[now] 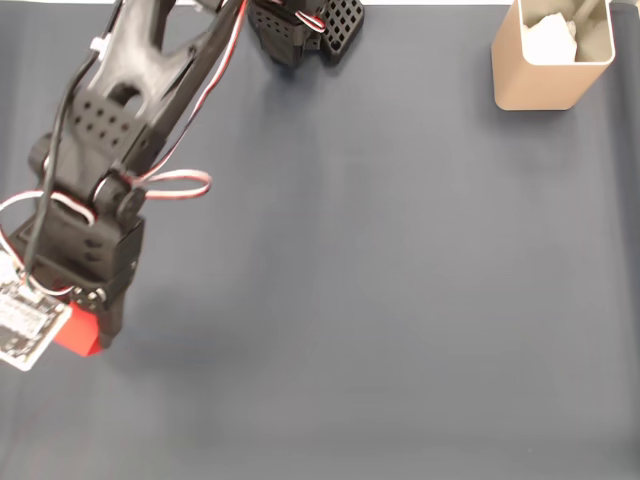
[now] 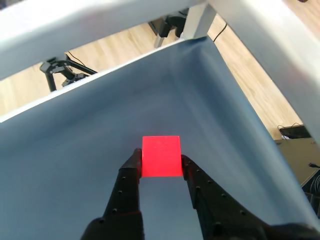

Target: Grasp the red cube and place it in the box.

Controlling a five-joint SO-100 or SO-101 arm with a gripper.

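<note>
Your black two-finger gripper point(image 2: 161, 162) was clenched on the small bright red plain-faced cube point(image 2: 161, 156), one finger point(image 2: 131, 172) pressed against each side. In the fixed view that red cube point(image 1: 78, 331) sat well apart from the tall tan rounded-corner box point(image 1: 541, 70), toward the opposite, lower-left corner of the dark grey mat point(image 1: 380, 280).

We count one red cube point(image 2: 161, 156), one box point(image 1: 548, 62), one lump of white paper point(image 1: 550, 38) inside it, one hand point(image 2: 161, 167), one desk point(image 1: 400, 300)

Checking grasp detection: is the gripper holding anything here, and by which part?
Yes: the small bright red cube, pinched by its two opposite side faces between the black fingers, near their tips.
</note>
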